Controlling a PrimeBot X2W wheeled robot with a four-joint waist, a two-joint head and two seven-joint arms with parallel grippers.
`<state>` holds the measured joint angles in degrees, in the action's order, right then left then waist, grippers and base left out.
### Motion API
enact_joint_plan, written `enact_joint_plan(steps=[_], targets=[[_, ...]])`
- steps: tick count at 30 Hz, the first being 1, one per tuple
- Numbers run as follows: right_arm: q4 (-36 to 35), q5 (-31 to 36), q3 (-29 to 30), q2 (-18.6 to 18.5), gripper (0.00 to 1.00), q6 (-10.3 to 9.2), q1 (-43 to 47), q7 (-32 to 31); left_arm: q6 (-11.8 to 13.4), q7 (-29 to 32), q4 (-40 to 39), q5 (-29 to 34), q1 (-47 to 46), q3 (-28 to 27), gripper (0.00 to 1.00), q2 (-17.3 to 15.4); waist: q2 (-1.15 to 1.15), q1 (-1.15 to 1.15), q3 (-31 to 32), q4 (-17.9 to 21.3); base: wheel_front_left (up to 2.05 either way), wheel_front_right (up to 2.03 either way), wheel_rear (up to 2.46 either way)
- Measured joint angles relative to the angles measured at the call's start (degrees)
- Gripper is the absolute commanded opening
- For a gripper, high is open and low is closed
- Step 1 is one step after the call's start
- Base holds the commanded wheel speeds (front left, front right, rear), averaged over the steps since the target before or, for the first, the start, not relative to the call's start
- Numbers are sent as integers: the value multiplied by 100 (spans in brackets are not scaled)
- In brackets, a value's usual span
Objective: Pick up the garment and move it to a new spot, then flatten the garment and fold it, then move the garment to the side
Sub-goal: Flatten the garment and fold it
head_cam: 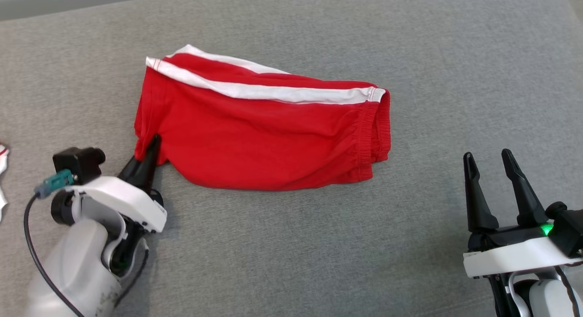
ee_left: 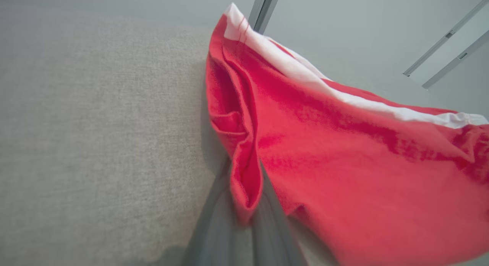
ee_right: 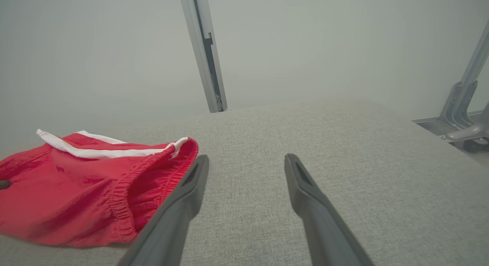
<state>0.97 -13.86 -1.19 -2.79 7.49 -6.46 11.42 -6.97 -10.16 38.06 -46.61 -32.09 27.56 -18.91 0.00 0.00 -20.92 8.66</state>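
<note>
The garment [head_cam: 268,135] is a pair of red shorts with white side stripes, lying folded on the grey cloth surface in the middle of the head view. My left gripper [head_cam: 152,146] is shut on the garment's lower left corner, its dark fingers pinching the red hem. In the left wrist view a fold of the garment [ee_left: 244,182] sits pinched between the blurred fingers [ee_left: 225,227]. My right gripper [head_cam: 489,160] stands open at the lower right, apart from the garment. In the right wrist view its fingers [ee_right: 191,189] point past the elastic waistband [ee_right: 126,197].
The grey fabric surface [head_cam: 291,262] spreads all around the garment. A scrap of white and red cloth [head_cam: 2,171] lies at the far left edge. Metal frame posts [ee_right: 204,52] rise behind the surface, with more metal brackets [ee_right: 462,105] to the right.
</note>
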Motion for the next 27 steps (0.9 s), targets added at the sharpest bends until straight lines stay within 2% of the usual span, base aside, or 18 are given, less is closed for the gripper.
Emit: enact_joint_plan(steps=[3, 10, 14, 15, 16, 23, 27], targets=[[-15, 16, 64, 0, 100, 0, 24, -88, 122, -164, -328, -101, 374, -91, 0, 82, 0, 0, 53, -156, 0, 0, 0], [-88, 77, 182, 0, 100, 0, 88, -292, 644, -293, -1468, -190, 1428, -148, 0, 205, 0, 0, 199, -514, 0, 0, 0], [-157, 122, 221, 2, 100, 0, 91, -394, 933, -201, -2022, -191, 1735, -126, 0, 178, 0, 0, 248, -683, 0, 0, 0], [-166, 129, 227, 1, 100, 0, 91, -422, 1035, -170, -2115, -185, 1776, -132, 36, 172, 0, 0, 259, -711, 0, 0, 0], [-171, 131, 223, 0, 100, 0, 88, -436, 1137, -174, -2196, -126, 1806, -133, 100, 155, 0, 0, 271, -728, 0, 0, 0], [-233, 254, 220, 1, 100, 0, 41, -497, 1719, -422, -2867, 494, 1933, -380, 100, 59, 0, 0, 401, -751, 0, 0, 0], [-270, 390, 231, 2, 100, 0, 26, -535, 1976, -460, -3270, 1125, 1986, -621, 100, -71, 0, 0, 506, -770, 0, 0, 0]])
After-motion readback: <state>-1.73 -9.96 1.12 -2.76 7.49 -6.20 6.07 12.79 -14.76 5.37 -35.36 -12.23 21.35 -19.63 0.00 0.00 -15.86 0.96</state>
